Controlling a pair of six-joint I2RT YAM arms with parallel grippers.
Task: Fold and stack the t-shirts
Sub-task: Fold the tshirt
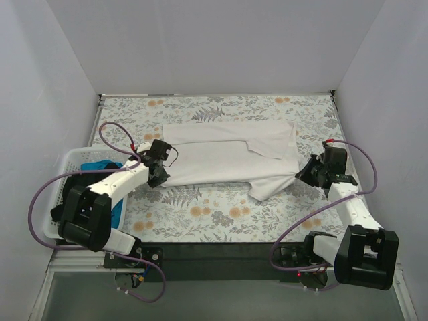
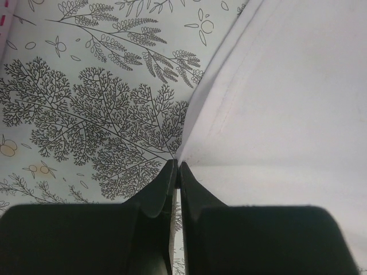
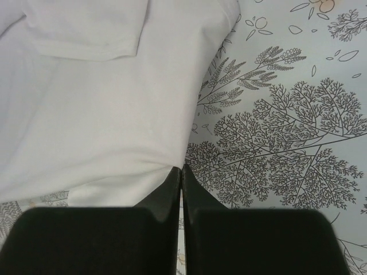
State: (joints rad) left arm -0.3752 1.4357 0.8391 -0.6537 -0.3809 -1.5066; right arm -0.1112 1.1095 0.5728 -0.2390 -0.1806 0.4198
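Since the left pincer point(image 2: 178, 167) and right pincer point(image 3: 179, 168) are each pressed together on an opposite edge of the white t-shirt point(image 1: 221, 157), which lies flat on the surface point(image 1: 200, 208) beside the basket point(image 1: 59, 190), they should lift level and together, keeping it taut.

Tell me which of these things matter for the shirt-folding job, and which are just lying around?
Part of the job:
- white t-shirt, partly folded, pinched at its edges by the left end effector and the right end effector
- blue shirt, lying in the basket

Just there:
- basket
- floral tablecloth
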